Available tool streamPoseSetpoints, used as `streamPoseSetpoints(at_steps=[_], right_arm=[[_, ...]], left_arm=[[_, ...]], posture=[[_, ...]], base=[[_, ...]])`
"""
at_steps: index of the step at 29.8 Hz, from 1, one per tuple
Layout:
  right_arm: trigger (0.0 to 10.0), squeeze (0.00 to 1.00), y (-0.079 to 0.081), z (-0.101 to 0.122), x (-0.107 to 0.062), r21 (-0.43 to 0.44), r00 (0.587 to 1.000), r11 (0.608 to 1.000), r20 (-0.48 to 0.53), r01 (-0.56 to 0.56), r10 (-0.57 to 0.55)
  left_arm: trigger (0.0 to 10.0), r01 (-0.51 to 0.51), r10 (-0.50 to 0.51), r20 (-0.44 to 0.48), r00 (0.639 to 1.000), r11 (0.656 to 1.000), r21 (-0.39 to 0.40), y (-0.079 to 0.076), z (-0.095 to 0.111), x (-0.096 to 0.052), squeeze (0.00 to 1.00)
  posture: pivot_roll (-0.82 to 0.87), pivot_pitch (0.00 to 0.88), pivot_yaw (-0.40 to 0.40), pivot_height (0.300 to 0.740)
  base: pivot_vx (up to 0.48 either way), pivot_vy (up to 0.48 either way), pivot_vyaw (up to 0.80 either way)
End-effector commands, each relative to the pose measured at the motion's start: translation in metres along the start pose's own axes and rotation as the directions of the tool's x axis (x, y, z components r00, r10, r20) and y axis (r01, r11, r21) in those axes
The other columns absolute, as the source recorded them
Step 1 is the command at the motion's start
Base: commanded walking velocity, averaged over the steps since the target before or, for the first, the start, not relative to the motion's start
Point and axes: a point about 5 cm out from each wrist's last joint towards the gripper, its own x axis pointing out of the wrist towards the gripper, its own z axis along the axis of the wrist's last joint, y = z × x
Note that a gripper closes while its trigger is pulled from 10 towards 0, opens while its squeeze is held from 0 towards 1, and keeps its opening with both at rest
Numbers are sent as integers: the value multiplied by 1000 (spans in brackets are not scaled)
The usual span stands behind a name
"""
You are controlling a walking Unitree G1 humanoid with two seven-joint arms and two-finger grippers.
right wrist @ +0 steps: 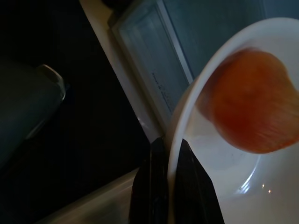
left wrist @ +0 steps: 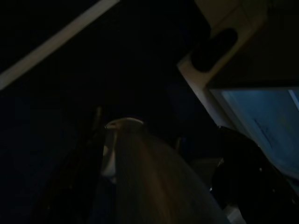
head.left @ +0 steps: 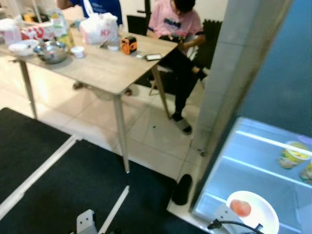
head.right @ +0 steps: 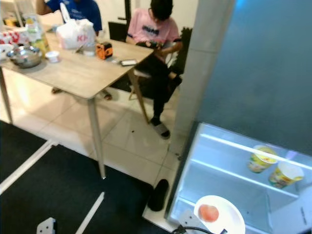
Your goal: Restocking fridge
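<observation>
My right gripper (right wrist: 172, 186) is shut on the rim of a white plate (head.left: 265, 220), one black finger on each side of the rim. A round orange-red fruit (head.left: 240, 207) lies on the plate. I hold the plate low, in front of the open fridge's (head.left: 253, 168) lit lower shelves. Two printed cups (head.right: 263, 158) (head.right: 285, 174) stand on a fridge shelf further in. My left arm (head.left: 87, 222) holds a greyish, shiny-rimmed object over the black mat, and its wrist view is very dark.
A black slipper (head.left: 182, 189) lies on the floor by the fridge's corner. To the left stands a wooden table (head.left: 102, 73) with a metal bowl (head.left: 50, 51), bags and packets. A person in pink (head.left: 175, 29) sits behind it. A black mat (head.left: 63, 180) covers the near floor.
</observation>
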Motion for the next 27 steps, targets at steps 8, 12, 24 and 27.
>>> streamPoseSetpoints(at_steps=[8,12,24,27], right_arm=[[10000,0,-6,4,0,-8,1000,1000,18,22,-22],[10000,0,-6,3,0,-11,1000,1000,14,24,-24],[10000,0,-7,3,0,-11,999,999,9,36,-36],[10000,0,-8,3,0,-9,999,999,11,39,-39]], left_arm=[[10000,-6,6,-8,1000,1000,-10,-1,-2,0,0],[10000,0,-1,-14,1000,1000,-13,-2,-4,1,0],[10000,49,-49,-25,999,999,18,-6,-4,1,0],[10000,40,-40,-16,999,999,1,-6,-2,2,0]], posture=[[-17,0,11,740],[-18,0,11,740],[-15,0,10,740],[-15,0,10,740]], base=[[0,0,0],[0,0,0],[0,-117,0],[0,-155,0]])
